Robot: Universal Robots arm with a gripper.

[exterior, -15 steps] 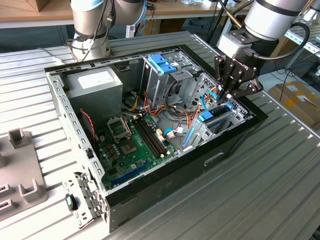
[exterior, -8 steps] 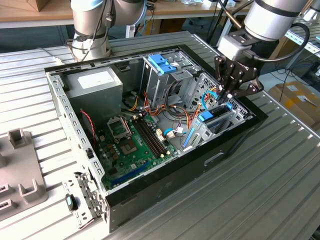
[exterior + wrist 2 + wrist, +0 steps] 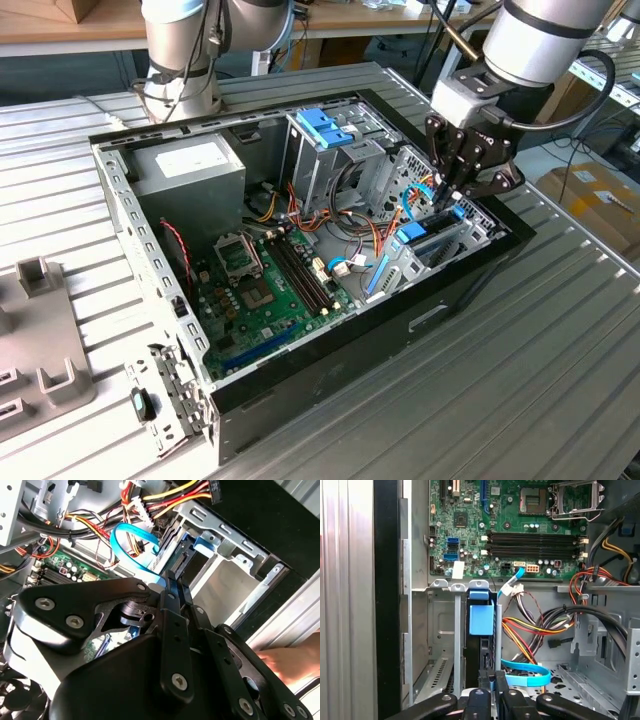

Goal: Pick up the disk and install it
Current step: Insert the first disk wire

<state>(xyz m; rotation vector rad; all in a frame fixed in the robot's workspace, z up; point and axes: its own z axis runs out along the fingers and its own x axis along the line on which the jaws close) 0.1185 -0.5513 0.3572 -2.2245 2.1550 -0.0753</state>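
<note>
Here, closest in the first wrist view, the claw [image 3: 493, 681] has its two fingers [image 3: 484, 680] drawn close together, tips right at the near end of the disk [image 3: 481, 617]; I cannot tell if they pinch it; the disk stands on its edge in a metal slot [image 3: 440, 630] inside the computer box [image 3: 300, 370]; a flat blue cable [image 3: 525, 672] curls just beside it; farther off lies the green board [image 3: 520, 525].

The motherboard [image 3: 520, 525] is green. The disk [image 3: 481, 620] carrier is light blue, matching the flat data cable [image 3: 525, 677]. The wire bundles [image 3: 530, 630] are yellow, red, orange and black. The gripper [image 3: 493, 677] is black; the table [image 3: 560, 330] is ribbed silver.
</note>
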